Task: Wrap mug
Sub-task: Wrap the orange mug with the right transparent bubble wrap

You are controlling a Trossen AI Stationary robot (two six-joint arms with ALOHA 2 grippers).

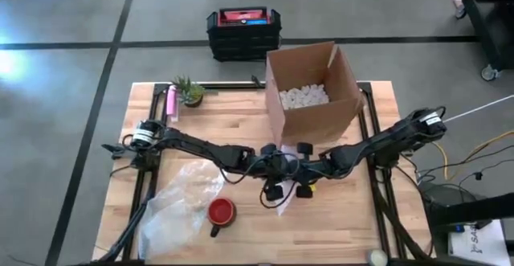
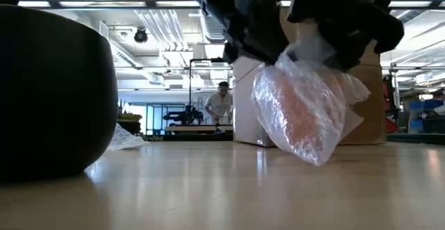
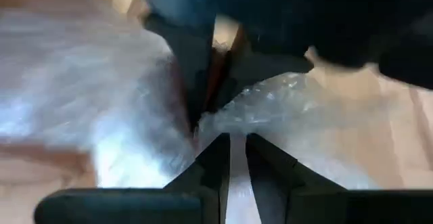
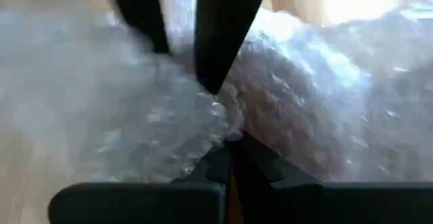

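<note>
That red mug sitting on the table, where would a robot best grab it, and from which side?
Probably by the rim, coming straight down from above. The red mug stands upright with its mouth open to the ceiling, beside the plastic sheet. Its dark handle points toward the table's near edge, so pinching the wall on the opposite side avoids it.

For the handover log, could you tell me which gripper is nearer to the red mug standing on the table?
Left. The left gripper hangs just to the right of the red mug, slightly farther back on the table. The right gripper is beyond it, farther right, at the bubble-wrapped bundle.
</note>
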